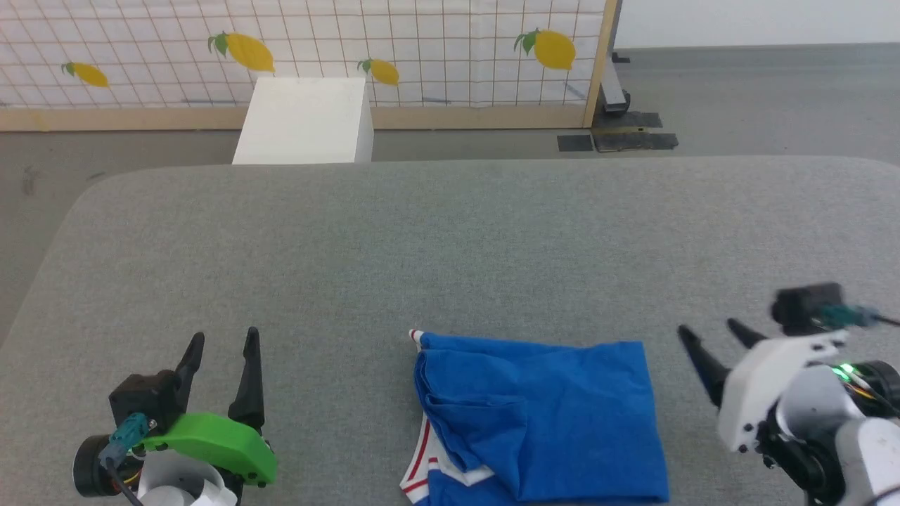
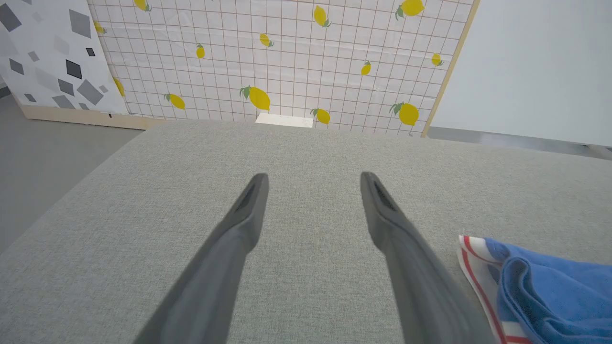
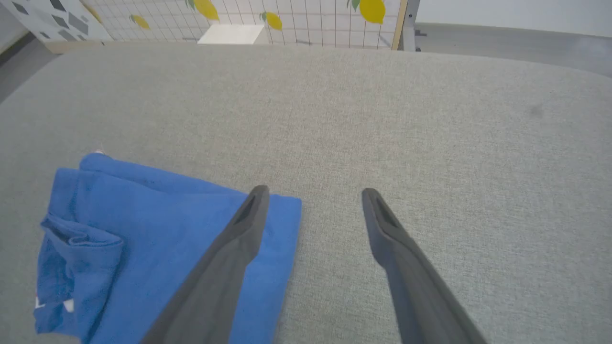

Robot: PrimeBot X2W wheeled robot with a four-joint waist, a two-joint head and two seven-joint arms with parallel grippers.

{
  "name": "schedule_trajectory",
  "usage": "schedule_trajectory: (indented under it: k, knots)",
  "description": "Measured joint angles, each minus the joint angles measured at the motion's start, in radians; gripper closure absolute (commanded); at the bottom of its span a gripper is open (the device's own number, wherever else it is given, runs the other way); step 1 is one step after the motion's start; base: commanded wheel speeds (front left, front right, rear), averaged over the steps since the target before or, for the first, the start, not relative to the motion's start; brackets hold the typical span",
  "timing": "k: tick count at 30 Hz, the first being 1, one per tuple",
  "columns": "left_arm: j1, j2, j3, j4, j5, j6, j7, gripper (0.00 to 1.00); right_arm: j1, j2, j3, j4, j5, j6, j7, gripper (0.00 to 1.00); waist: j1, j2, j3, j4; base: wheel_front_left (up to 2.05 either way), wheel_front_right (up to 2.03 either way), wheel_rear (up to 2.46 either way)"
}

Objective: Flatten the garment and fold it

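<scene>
The garment [image 1: 541, 414], a royal-blue jersey with red-and-white striped trim, lies folded into a rough rectangle near the front edge of the grey padded table [image 1: 450, 232]. Its striped edge shows at the lower right of the left wrist view [image 2: 535, 291], and its blue back fills the lower left of the right wrist view [image 3: 143, 239]. My left gripper [image 1: 223, 341] stands open well to the left of it, with nothing between its fingers [image 2: 248, 210]. To the garment's right, my right gripper [image 1: 710, 334] is open too, its left finger [image 3: 244, 224] near the cloth's right edge.
Beyond the table's far edge stands a white box [image 1: 306, 119] on the grey floor, in front of a lemon-print grid screen [image 1: 302, 49] with a wooden frame. A dark stand base [image 1: 619, 133] sits at the screen's right end.
</scene>
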Motion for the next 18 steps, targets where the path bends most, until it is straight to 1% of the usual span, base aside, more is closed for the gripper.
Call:
schedule_trajectory:
  k: [3,6,8,12,18]
  knots:
    - [-0.005,0.0,-0.002,-0.008,0.0,0.001,0.0,0.0,-0.041,-0.021,0.065,-0.003,0.007,0.0,0.214,0.0,0.0,0.0,0.013,0.008,0.0,0.0,0.0]
    - [-0.012,0.0,-0.002,-0.015,0.0,0.004,-0.001,0.0,-0.058,-0.04,0.119,-0.001,0.004,0.0,0.379,0.0,0.0,0.0,0.026,0.021,0.0,0.0,0.0]
    - [-0.016,0.0,-0.002,-0.017,0.0,0.006,-0.001,0.0,-0.065,-0.049,0.146,0.004,0.002,0.0,0.455,0.0,0.0,0.0,0.036,0.029,0.0,0.0,0.0]
    - [-0.026,-0.002,-0.003,-0.02,0.0,0.006,-0.006,0.0,-0.075,-0.053,0.173,0.023,-0.015,0.0,0.522,0.0,0.0,0.0,0.063,0.048,0.0,0.0,0.0]
    - [-0.049,-0.007,-0.004,-0.019,0.0,0.006,-0.017,0.0,-0.085,-0.063,0.228,0.089,-0.037,0.0,0.539,0.0,0.0,0.0,0.108,0.073,0.0,0.0,0.0]
